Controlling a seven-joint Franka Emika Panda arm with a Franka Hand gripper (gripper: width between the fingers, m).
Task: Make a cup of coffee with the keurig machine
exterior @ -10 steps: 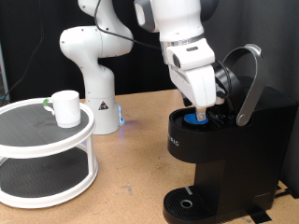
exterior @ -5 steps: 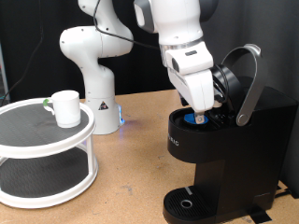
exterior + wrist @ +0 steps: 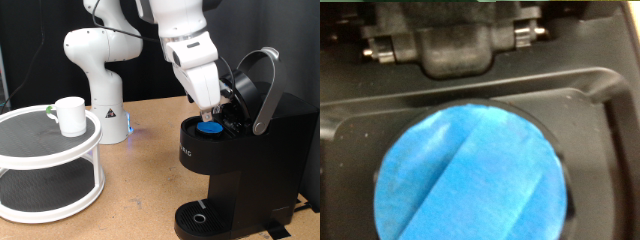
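Note:
The black keurig machine (image 3: 250,155) stands at the exterior view's right with its lid (image 3: 262,85) raised. A small dark pod with a blue top (image 3: 210,126) sits in the open chamber; it fills the wrist view (image 3: 470,175), with no fingers showing there. My gripper (image 3: 214,106) hangs just above the pod, apart from it and empty. The white cup (image 3: 70,115) stands on the top tier of a round white shelf (image 3: 40,145) at the exterior view's left, far from the gripper. The machine's round drip tray (image 3: 200,215) holds nothing.
The robot's white base (image 3: 100,70) stands behind the shelf, on the brown table (image 3: 140,180). The shelf's lower tier (image 3: 45,190) shows nothing on it. The raised lid and its silver handle rise close beside the gripper.
The gripper has let go of the blue-topped pod and risen up and to the exterior view's left. The pod stays seated in the chamber.

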